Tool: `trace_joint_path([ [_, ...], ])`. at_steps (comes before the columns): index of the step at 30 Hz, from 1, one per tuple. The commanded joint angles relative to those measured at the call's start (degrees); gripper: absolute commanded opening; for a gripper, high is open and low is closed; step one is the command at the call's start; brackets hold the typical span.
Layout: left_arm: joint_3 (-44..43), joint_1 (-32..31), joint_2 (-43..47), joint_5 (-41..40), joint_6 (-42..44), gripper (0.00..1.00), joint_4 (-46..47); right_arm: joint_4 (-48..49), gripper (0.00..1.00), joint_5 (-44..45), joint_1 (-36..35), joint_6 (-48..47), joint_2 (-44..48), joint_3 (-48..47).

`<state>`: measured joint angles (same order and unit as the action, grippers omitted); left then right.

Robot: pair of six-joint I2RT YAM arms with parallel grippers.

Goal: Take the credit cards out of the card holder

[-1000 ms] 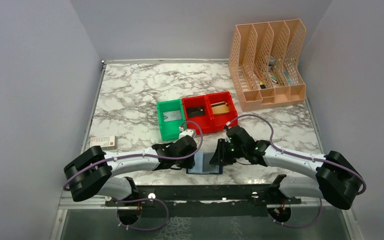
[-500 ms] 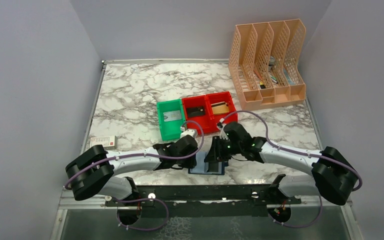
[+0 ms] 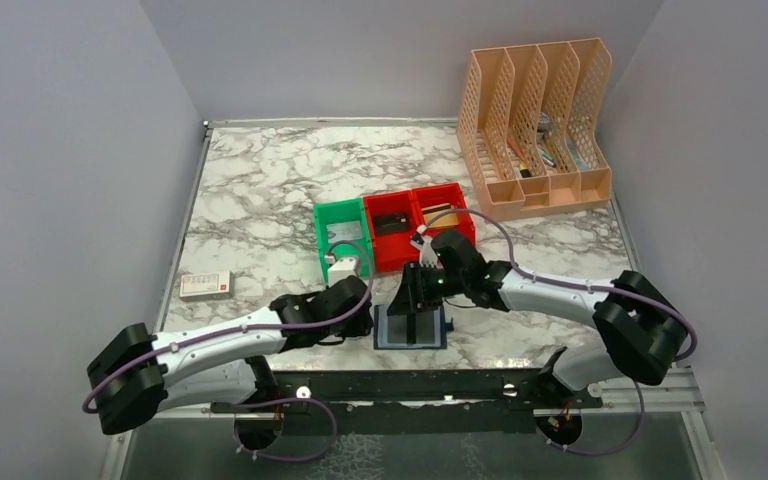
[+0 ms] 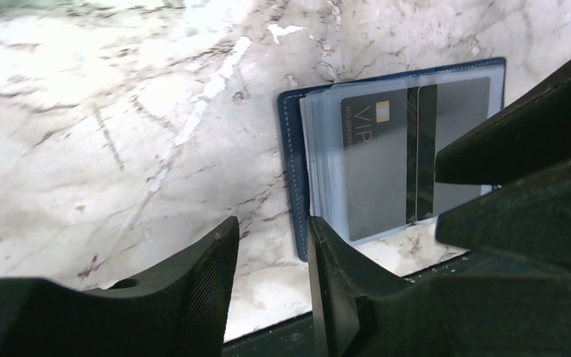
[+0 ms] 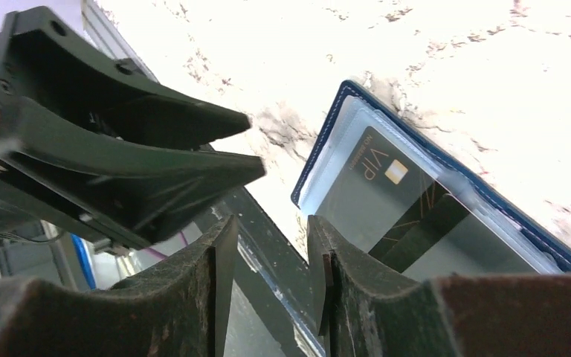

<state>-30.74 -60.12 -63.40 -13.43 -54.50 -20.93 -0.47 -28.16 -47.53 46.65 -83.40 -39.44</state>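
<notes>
— What writing can be read?
— "VIP" in gold is seen on a dark card (image 4: 378,160) under the clear sleeves (image 4: 327,149); the small print beside it cannot be made out.
— Where is the card holder (image 3: 432,333) found?
— It is laid open on the marble table (image 3: 260,200) by the near edge, its long axis along that edge. The left gripper (image 4: 271,227) and right gripper (image 5: 270,223) are held with fingers parted, nothing between them.

The surface (image 3: 260,190) is white marble veined with grey. The card holder (image 4: 290,163) is navy with pale stitching. Its card (image 4: 375,171) is dark grey with gold VIP lettering and a black stripe. Beyond the card holder are a green bin (image 3: 325,255), red bins (image 3: 388,255) and a peach lattice rack (image 3: 535,130).
</notes>
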Motion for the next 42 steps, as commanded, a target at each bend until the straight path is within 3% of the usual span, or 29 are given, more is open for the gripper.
trace_joint_path([
  [1, 1.99, -0.18, 8.44, -6.41, -5.15, 0.43, -5.25, -6.48, 0.4, 8.38, -0.02, -2.42, 4.73, -0.53],
  [7, 2.15, -0.18, 12.77, -1.54, -0.4, 0.47, 4.49, -11.45, 0.3, 14.98, -0.02, -0.91, 9.68, 4.19],
  [12, 2.47, -0.17, 7.04, 4.96, 1.05, 0.47, 14.17, -4.02, 0.28, 6.96, -0.02, 0.6, 9.75, 8.1],
  [18, 0.53, -0.13, -3.17, 9.55, 2.03, 0.43, 17.52, 0.3, 0.28, 2.29, -0.02, 1.21, 3.57, 7.66],
  [24, -0.58, -0.18, -8.5, 9.63, 3.08, 0.38, 17.42, -0.02, 0.28, 5.42, -0.02, 0.77, 0.6, 6.74],
  [35, -0.51, -0.18, -13.39, 5.07, 3.71, 0.28, 9.81, -10.12, 0.27, 17.17, -0.02, 1.62, -0.81, 6.77],
  [42, -0.64, -0.18, -13.84, 5.25, 3.87, 0.26, 9.42, -5.75, 0.27, 12.64, -0.02, 2.67, -2.7, 7.53],
])
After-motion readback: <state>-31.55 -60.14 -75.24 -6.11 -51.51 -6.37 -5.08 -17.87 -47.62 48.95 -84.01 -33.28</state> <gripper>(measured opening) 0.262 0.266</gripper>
